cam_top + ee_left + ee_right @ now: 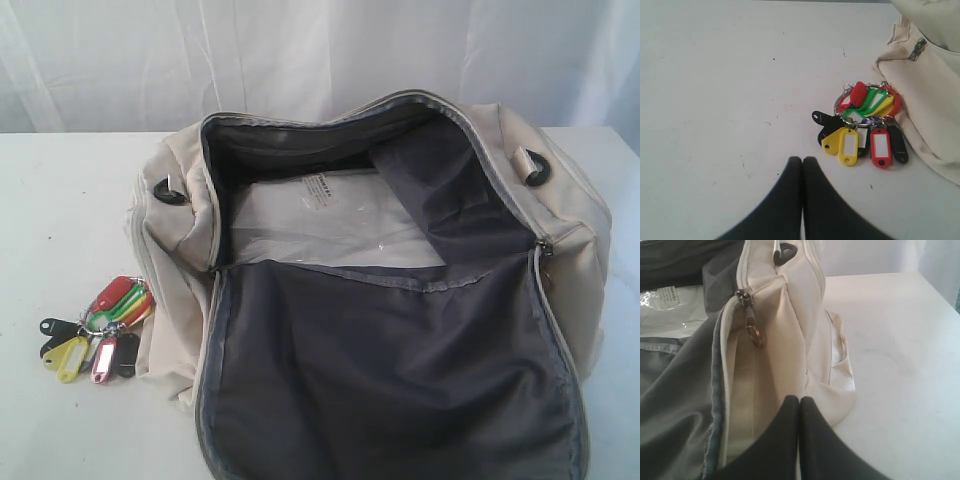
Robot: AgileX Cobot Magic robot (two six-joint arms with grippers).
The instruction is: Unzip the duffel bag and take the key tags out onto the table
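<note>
The cream duffel bag [570, 215] lies unzipped on the white table [60, 200], its big flap folded toward the front so the dark grey lining [390, 370] shows. The key tags [98, 332] lie on the table just left of the bag, a bunch of red, yellow, green and black tags; the left wrist view shows the key tags [862, 125] beside the bag's side [927, 95]. My left gripper [802, 160] is nearly shut, hovering over bare table short of the tags. My right gripper [799, 400] is shut and empty beside the bag's end, near the zip pull [751, 325].
A clear plastic sleeve with a printed label [320, 220] lies inside the bag. Black strap rings [170, 192] sit at both ends of the bag. A white curtain [300, 50] hangs behind the table. Neither arm shows in the exterior view.
</note>
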